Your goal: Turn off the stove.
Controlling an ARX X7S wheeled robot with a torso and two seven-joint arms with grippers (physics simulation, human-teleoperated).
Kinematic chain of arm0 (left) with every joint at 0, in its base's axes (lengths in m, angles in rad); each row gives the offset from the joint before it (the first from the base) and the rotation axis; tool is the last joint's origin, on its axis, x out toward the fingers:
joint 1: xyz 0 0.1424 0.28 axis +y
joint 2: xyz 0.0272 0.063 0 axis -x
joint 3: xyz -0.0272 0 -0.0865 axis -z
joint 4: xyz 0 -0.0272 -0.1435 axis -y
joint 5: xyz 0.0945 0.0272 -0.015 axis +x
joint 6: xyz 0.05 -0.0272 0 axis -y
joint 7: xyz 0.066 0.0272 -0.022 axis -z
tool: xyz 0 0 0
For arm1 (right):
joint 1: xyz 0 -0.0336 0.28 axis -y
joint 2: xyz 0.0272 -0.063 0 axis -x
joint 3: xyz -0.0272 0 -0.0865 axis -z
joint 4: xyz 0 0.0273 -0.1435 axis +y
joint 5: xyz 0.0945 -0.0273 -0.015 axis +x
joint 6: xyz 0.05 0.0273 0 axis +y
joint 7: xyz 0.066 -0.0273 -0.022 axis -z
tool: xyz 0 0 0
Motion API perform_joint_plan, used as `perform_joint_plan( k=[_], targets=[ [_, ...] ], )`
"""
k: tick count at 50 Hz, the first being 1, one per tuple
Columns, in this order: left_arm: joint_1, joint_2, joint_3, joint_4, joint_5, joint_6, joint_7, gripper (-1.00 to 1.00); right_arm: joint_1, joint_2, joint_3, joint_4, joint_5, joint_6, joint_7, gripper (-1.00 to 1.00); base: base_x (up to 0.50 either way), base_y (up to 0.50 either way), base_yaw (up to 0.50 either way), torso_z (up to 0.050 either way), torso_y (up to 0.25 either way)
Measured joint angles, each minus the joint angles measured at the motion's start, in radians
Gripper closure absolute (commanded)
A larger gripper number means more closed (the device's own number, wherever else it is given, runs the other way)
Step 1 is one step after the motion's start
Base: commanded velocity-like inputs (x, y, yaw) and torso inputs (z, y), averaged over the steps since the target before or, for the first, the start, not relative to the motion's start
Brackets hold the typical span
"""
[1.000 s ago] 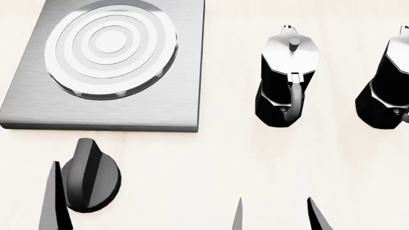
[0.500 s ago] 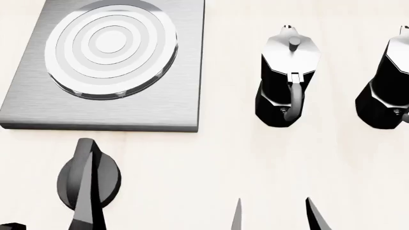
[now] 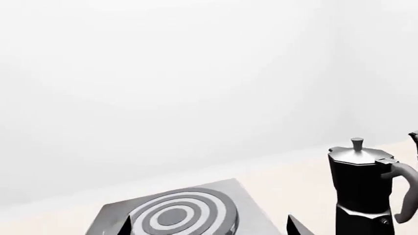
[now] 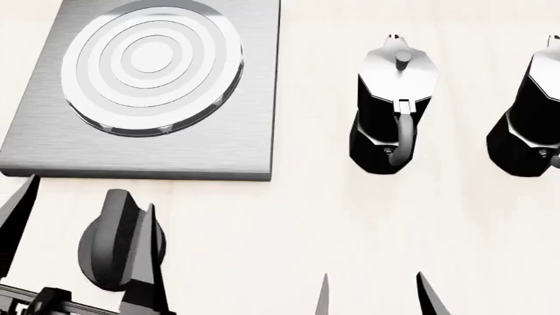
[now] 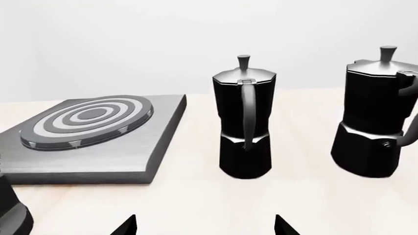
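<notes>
The stove is a square grey metal plate [image 4: 254, 118] with a ringed round burner [image 4: 153, 62], seen at the far left of the head view. Its black ridged knob [image 4: 109, 243] sits on the table in front of the plate. My left gripper [image 4: 92, 192] is open and straddles the knob, one finger on each side; the right-hand finger [image 4: 151, 262] overlaps the knob's edge. The left wrist view shows the burner [image 3: 176, 215] between the fingertips of the left gripper [image 3: 209, 221], not the knob. My right gripper [image 4: 373, 277] is open and empty over bare table; the right gripper [image 5: 203, 220] faces the two moka pots.
Two black-and-silver moka pots stand to the right of the stove: one [image 4: 395, 111] in the middle, another [image 4: 529, 118] at the right edge. Both pots [image 5: 244, 122] [image 5: 379, 122] stand ahead of the right gripper. The pale tabletop [image 4: 289, 223] lies between them and the grippers.
The left gripper has come forward and shifted: its fingers, earlier low and at the knob's left, now stand on either side of the knob. The right gripper and pots have not moved.
</notes>
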Motion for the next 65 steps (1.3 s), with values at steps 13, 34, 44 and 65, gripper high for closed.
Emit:
perform_joint_plan(
  k=[13, 34, 44, 65],
  targets=[
    [-0.006, 0.006, -0.004, -0.074, -0.008, 0.030, -0.008, -1.00, 0.001, 0.003, -0.005, 0.002, 0.001, -0.001, 0.001, -1.00, 0.00, 0.00, 0.00, 0.000, 0.000],
    [0.005, 0.005, -0.010, -0.146, -0.013, 0.065, -0.025, -1.00, 0.002, 0.007, -0.011, 0.004, 0.002, -0.004, 0.005, -1.00, 0.00, 0.00, 0.00, 0.000, 0.000],
    [0.009, 0.004, -0.012, -0.168, -0.015, 0.076, -0.032, -1.00, 0.002, 0.009, -0.013, 0.005, 0.004, -0.005, 0.006, -1.00, 0.00, 0.00, 0.00, 0.000, 0.000],
    [0.000, 0.014, -0.016, -0.228, -0.018, 0.090, -0.050, -1.00, 0.003, 0.013, -0.020, 0.007, 0.006, -0.007, 0.009, -1.00, 0.00, 0.00, 0.00, 0.000, 0.000]
  ],
)
